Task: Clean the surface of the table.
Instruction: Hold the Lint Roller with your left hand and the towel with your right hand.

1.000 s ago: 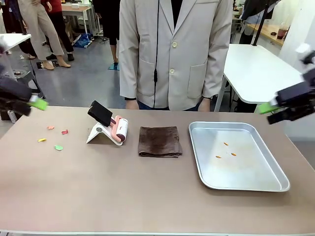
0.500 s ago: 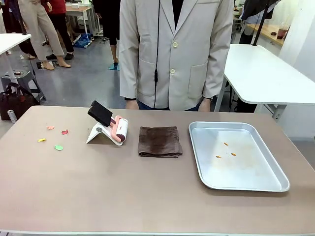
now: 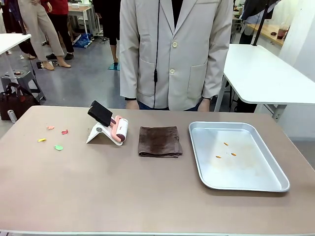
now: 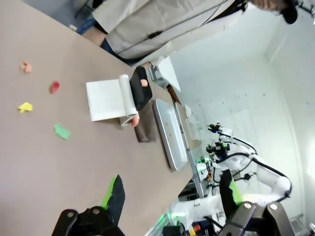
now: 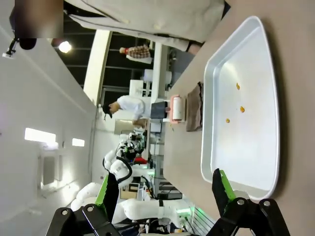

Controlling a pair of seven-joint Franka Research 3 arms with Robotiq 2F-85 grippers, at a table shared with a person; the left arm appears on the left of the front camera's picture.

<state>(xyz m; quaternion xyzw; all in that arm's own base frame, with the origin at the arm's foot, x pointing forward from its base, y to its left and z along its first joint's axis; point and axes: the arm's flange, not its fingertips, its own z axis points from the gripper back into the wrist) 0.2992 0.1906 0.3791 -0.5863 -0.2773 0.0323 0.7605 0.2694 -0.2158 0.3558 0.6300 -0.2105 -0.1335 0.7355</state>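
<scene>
1. Since coloured paper scraps point(image 3: 58, 147) lie on its far left part, the table point(image 3: 147, 206), spanning the foreground between robot and person, looks uncleaned; I judge the task barely begun
2. Near its middle, what looks like a lint roller point(image 3: 119, 130) sits on a white stand, just left of a folded brown cloth point(image 3: 159, 141)
3. At right, the steel tray point(image 3: 246, 188) holds a few orange bits point(image 3: 226, 144)
4. Left gripper point(image 4: 172, 196) and right gripper point(image 5: 165, 189) hang above the table, fingers spread wide, holding nothing

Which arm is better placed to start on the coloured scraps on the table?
Left, probably. The coloured scraps and the lint roller lie on the left of the table, right ahead of the open left tool; the open right tool looks over the tray.
</scene>
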